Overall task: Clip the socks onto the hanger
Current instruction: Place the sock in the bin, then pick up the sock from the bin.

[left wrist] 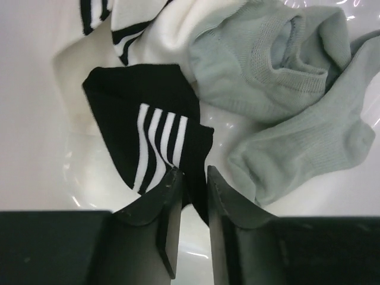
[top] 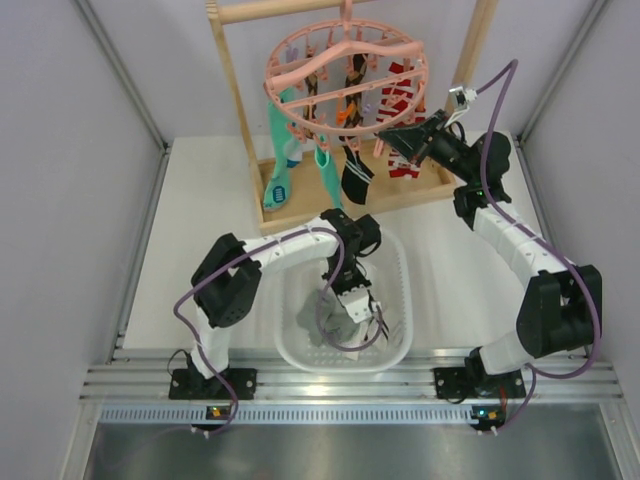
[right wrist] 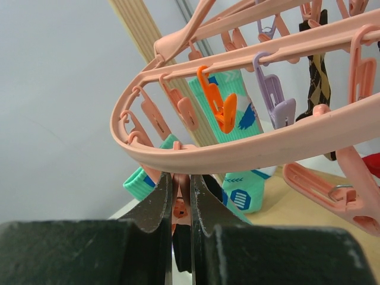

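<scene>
The sock (left wrist: 142, 113) is black with four white stripes. At twelve o'clock of it lies a white one (left wrist: 166, 29) with black bands, and at three o'clock pale grey-green ones (left wrist: 279, 89). The hanger (right wrist: 237, 155) is pink, with an orange peg (right wrist: 217, 104), a lilac peg (right wrist: 274, 98) and teal socks (top: 282, 165).

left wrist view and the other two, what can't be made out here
- Left wrist: whether the left gripper truly pinches the black striped sock; its jaws cover the hem.
- Right wrist: the mouth of the pink peg, hidden by the closed jaws of the right gripper.
- Top external: part of the sock pile in the white basket, covered by the left arm.
</scene>
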Controlling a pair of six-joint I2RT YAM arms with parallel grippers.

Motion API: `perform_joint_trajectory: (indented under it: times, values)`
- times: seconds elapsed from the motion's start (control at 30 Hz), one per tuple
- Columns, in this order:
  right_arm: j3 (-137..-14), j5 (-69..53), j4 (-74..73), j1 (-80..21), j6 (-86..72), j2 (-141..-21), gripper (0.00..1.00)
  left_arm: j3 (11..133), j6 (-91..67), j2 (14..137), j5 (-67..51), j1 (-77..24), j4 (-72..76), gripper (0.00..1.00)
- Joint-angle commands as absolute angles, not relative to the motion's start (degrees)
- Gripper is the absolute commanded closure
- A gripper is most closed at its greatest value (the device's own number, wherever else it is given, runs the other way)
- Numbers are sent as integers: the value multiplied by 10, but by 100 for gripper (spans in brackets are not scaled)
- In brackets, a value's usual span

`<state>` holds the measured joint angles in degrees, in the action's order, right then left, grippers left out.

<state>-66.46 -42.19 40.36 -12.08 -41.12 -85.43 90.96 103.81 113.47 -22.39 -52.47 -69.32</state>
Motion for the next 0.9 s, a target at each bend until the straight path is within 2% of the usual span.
perform_joint_trajectory:
  times: [0.0,0.07,0.27,0.37,0.47,0.57,0.7,0.77,0.87]
  values:
    - [-682,-444,423,-114,-406,-856,100,882,975,1090,-213,-531,-637,68]
    - [-681,-445,422,-114,-405,-853,100,888,907,1078,-213,-529,-609,56]
    - [-676,-445,417,-110,-406,-845,100,816,548,985,-200,-523,-492,55]
    - [-671,-445,411,-108,-403,-838,100,762,302,927,-196,-510,-420,55]
    - [-666,-443,410,-108,-400,-836,100,694,158,857,-191,-509,-345,52]
    - [-667,-439,411,-108,-403,-837,100,611,180,817,-228,-507,-300,57]
    - [-674,-437,410,-108,-403,-843,100,422,398,677,-262,-507,-102,56]
    - [-679,-436,409,-108,-404,-848,100,359,515,665,-277,-507,-43,57]
    - [-683,-434,410,-108,-407,-852,100,349,547,697,-280,-507,-6,58]
